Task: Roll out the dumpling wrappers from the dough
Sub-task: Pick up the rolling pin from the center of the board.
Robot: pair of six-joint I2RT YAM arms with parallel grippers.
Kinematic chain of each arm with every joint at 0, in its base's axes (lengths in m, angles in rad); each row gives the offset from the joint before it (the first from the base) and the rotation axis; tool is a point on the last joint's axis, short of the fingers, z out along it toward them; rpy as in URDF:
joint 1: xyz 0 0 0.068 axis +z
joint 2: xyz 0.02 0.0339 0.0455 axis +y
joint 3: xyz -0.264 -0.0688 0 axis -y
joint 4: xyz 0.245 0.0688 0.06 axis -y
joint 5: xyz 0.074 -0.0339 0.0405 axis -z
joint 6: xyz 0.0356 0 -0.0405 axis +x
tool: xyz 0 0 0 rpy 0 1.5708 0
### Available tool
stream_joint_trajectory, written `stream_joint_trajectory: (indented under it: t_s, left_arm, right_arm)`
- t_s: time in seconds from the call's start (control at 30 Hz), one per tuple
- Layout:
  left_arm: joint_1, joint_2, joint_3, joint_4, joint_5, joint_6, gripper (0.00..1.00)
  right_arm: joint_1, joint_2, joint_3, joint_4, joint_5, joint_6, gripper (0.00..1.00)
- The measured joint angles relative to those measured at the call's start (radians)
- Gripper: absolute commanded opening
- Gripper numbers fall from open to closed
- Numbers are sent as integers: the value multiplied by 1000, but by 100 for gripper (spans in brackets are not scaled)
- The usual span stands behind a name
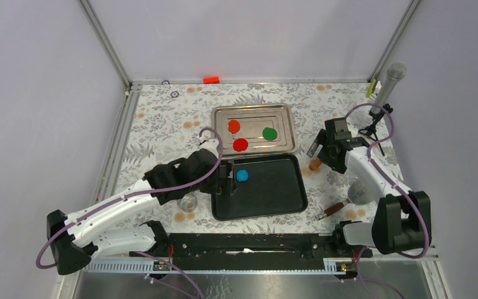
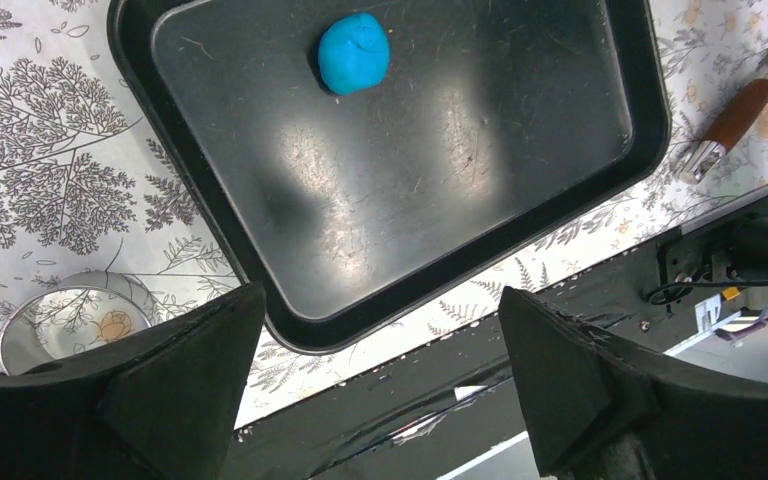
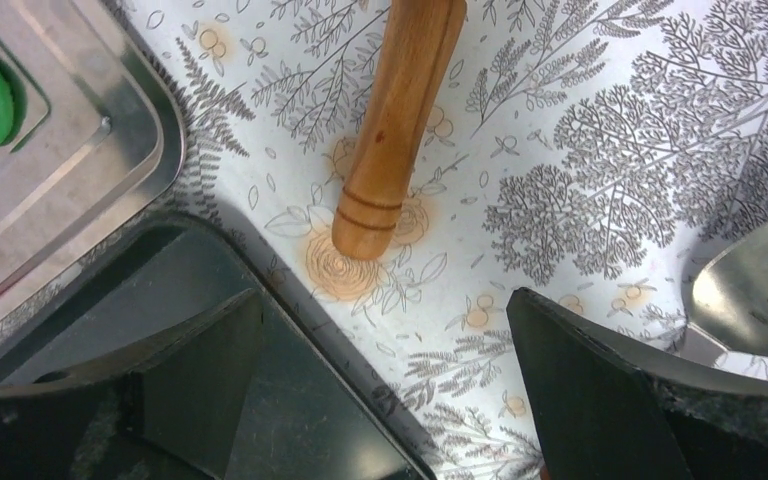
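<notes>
The blue dough (image 1: 242, 175) is a small thick puck lying in the far left part of the black tray (image 1: 286, 202); the left wrist view shows the dough (image 2: 354, 53) alone in the black tray (image 2: 210, 200). My left gripper (image 1: 228, 181) hovers open just left of it, its jaws (image 2: 380, 330) empty. Three dumpling wrappers, orange (image 1: 234, 126), red (image 1: 241, 144) and green (image 1: 269, 132), lie in the steel tray (image 1: 285, 112). My right gripper (image 1: 321, 154) is open and empty (image 3: 385, 330) above a wooden rolling pin (image 3: 395, 120).
A scraper with a wooden handle (image 1: 335, 208) lies right of the black tray, its blade (image 3: 750, 290) near my right finger. A small glass cup (image 1: 188, 202) sits left of the tray. A microphone on a stand (image 1: 391, 84) is at the back right.
</notes>
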Motion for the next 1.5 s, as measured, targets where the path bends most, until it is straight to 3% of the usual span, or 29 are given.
stream_joint_trajectory:
  t_s: [0.37,0.6,0.7,0.8,0.83,1.07,1.27,1.5]
  left_arm:
    - [-4,-102,-2,51,-113,-48,99]
    - [-4,-225,-53,68,-217,-155,99]
    - [-4,-254,-67,65,-244,-183,99]
    - [-4,-267,-69,60,-262,-200,99]
    - [-2,-268,-69,55,-267,-205,99]
    - [95,-207,-42,7,-254,-184,99]
    - [388,-38,114,-6,44,-105,99]
    - [404,148,285,34,353,-25,99]
  right_arm:
    - [-34,232,0,129,15,4,87]
    - [-39,335,7,211,37,24,66]
    - [-41,357,23,229,53,30,44]
    - [-41,373,34,248,61,35,5]
    - [-41,373,34,250,61,32,0]
    - [-42,260,-25,236,12,-1,0]
    - [-42,-14,-101,206,-65,-48,0]
    - [-42,-212,-137,164,-175,-71,0]
